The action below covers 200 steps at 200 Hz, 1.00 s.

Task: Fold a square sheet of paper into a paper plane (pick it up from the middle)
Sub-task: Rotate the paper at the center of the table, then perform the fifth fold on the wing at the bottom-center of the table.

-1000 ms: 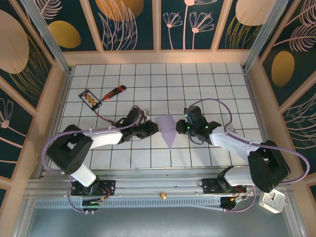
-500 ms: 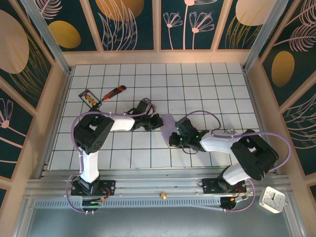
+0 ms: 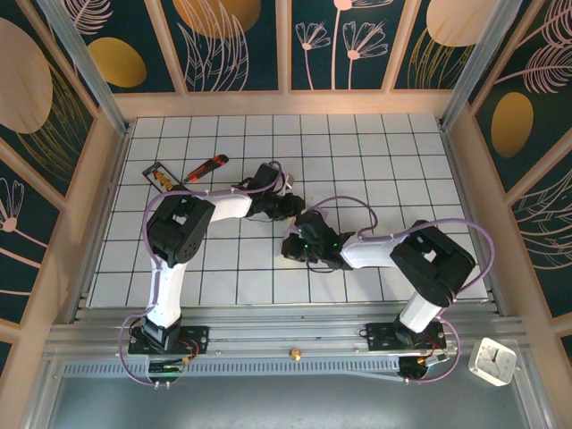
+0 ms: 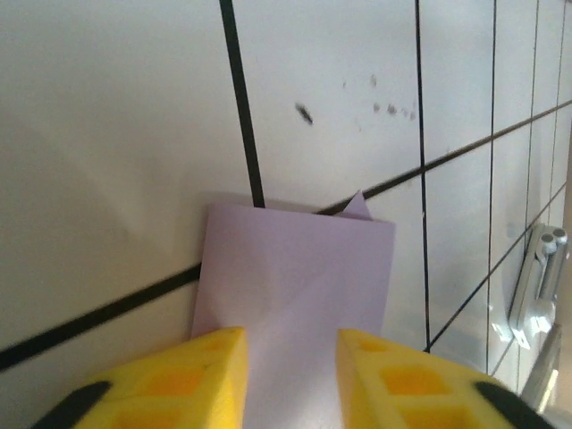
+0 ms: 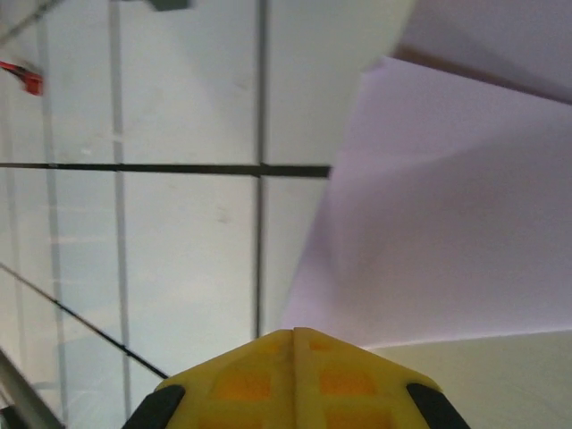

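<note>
The paper [image 3: 308, 218] lies near the middle of the table [image 3: 375, 161]. In the top view little of it shows, a small lavender patch wedged between the 2 grippers. It sits at 4 o'clock of the left gripper [image 3: 289, 206] and at 1 o'clock of the right gripper [image 3: 293, 243].

In the left wrist view the left gripper [image 4: 290, 375] stands open, its 2 yellow fingers [image 4: 192, 375] held apart. The folded paper [image 4: 295, 277] lies flat on the tiles at 12 o'clock of them and runs back into the gap between them. Its far edge is straight, with a small tip poking out beyond it.

In the right wrist view the right gripper [image 5: 293, 357] has its fingers pressed together with no gap. The paper [image 5: 447, 214] spreads out at 1 o'clock, and its near corner runs right into the fingertips, so it looks pinched there.

The left arm rises from its base to an elbow at 9 o'clock of the paper, and its forearm reaches toward 3 o'clock, low over the table. The right arm bends at 4 o'clock of the paper and its forearm reaches toward 9 o'clock. The 2 wrists nearly meet over the paper.
</note>
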Available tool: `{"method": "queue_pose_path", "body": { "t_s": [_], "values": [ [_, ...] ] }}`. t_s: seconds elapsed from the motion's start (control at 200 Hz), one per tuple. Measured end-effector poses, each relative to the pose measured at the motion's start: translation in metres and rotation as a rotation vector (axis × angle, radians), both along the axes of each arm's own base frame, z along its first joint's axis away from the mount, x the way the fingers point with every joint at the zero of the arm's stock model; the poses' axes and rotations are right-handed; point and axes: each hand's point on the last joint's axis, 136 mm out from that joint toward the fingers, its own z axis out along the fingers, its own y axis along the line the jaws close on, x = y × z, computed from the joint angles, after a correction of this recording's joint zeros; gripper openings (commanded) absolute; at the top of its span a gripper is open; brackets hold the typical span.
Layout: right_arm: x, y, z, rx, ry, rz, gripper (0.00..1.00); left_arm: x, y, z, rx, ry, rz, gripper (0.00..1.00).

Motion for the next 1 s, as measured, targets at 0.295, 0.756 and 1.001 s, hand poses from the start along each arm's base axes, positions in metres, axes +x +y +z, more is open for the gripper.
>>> {"method": "queue_pose_path", "body": {
  "t_s": [0.295, 0.756, 1.001],
  "values": [
    [0.027, -0.086, 0.052, 0.074, -0.116, -0.146, 0.30, -0.042, 0.050, 0.057, -0.005, -0.113, 0.092, 0.18],
    [0.037, -0.117, 0.006, 0.040, 0.031, -0.264, 0.42, -0.079, 0.033, -0.018, 0.035, 0.084, 0.015, 0.00],
    [0.039, -0.107, -0.011, 0.034, 0.072, -0.245, 0.42, -0.074, 0.030, -0.018, 0.015, 0.059, 0.020, 0.00]
  ]
}}
